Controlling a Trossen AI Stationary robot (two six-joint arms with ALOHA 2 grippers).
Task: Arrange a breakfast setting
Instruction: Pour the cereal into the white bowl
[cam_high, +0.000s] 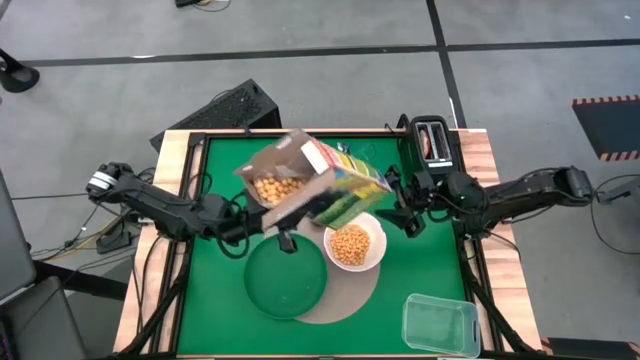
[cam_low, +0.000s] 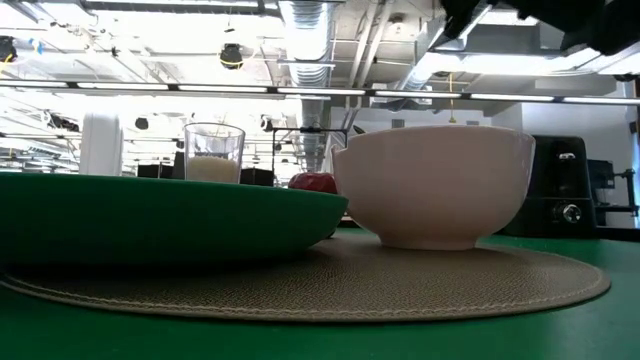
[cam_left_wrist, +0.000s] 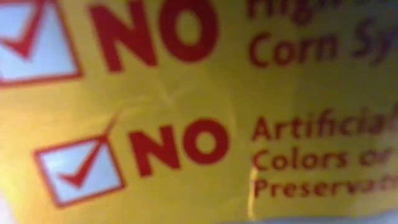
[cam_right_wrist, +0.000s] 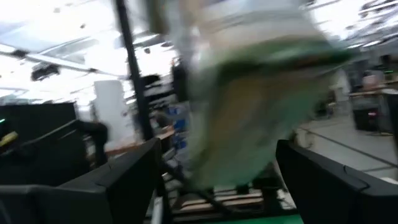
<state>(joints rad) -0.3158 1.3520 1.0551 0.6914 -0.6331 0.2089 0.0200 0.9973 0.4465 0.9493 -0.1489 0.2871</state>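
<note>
Fingers of left gripper (cam_high: 283, 222) clamped on cereal box (cam_high: 318, 183), right gripper (cam_high: 398, 203) fingers spread at its far end. Box held tilted above frame centre, open flap up-left. Just below-right, white bowl (cam_high: 353, 244) holding cereal, on tan mat (cam_high: 345, 295) beside green plate (cam_high: 285, 279). Plastic tub (cam_high: 440, 324) lower right.

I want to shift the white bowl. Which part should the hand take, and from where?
Pinch the rim of the white bowl on the side facing the clear tub, coming straight down. It is wide and holds cereal, so a rim pinch probably keeps it level; the green plate crowds the opposite side and the cereal box overhangs the back.
</note>
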